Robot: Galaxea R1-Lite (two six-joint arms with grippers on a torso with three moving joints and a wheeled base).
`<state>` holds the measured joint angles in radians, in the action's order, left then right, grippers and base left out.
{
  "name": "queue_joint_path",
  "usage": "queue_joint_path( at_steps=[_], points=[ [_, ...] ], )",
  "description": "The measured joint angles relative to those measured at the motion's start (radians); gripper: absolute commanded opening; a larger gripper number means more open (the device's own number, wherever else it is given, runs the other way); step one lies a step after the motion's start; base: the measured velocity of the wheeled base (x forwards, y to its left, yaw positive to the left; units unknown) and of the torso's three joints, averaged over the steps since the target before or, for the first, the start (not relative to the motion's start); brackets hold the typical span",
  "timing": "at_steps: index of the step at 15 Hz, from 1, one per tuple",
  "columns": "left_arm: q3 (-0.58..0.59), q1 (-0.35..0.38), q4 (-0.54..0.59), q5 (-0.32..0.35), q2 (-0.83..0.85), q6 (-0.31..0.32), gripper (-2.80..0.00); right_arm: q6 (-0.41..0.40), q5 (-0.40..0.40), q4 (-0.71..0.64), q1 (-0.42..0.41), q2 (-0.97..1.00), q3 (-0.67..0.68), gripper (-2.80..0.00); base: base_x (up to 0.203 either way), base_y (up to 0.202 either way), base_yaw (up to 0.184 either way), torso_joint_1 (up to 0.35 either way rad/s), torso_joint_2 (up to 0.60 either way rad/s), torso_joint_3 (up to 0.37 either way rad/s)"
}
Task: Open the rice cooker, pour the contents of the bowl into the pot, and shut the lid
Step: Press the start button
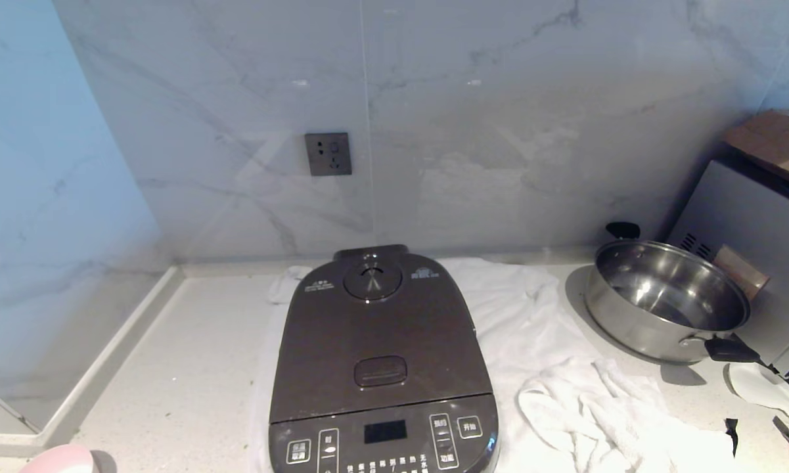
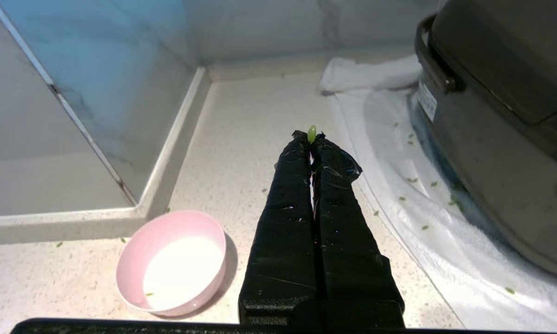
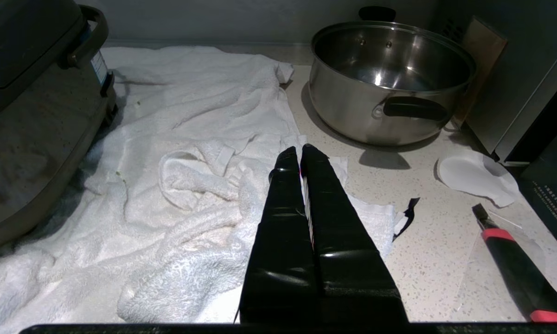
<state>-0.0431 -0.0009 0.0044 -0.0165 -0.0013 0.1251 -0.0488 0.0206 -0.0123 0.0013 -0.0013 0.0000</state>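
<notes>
Jaws of both grippers were pressed shut, the left holding a green bit, the right nothing; the left gripper hovered nearer the bowl, which sat on the counter beside the closed cooker.

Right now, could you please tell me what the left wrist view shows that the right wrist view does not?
Only the left wrist view shows the pink bowl, nearly empty, green bits scattered on the towel, and the left end effector, shut with a green bit at its tip. Only the right wrist view shows the steel pan, a red-handled tool and the shut right end effector. Both show the closed rice cooker and the white towel.
</notes>
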Motion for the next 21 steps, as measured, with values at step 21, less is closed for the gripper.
queue_joint_path(
  at_steps=[21],
  points=[
    [0.020, 0.000, 0.064, 0.050, 0.001, -0.002, -2.80, -0.001, 0.000, 0.000, 0.000, 0.000, 0.000, -2.80, 0.000, 0.000, 0.000, 0.000, 0.00, 0.000]
  ],
)
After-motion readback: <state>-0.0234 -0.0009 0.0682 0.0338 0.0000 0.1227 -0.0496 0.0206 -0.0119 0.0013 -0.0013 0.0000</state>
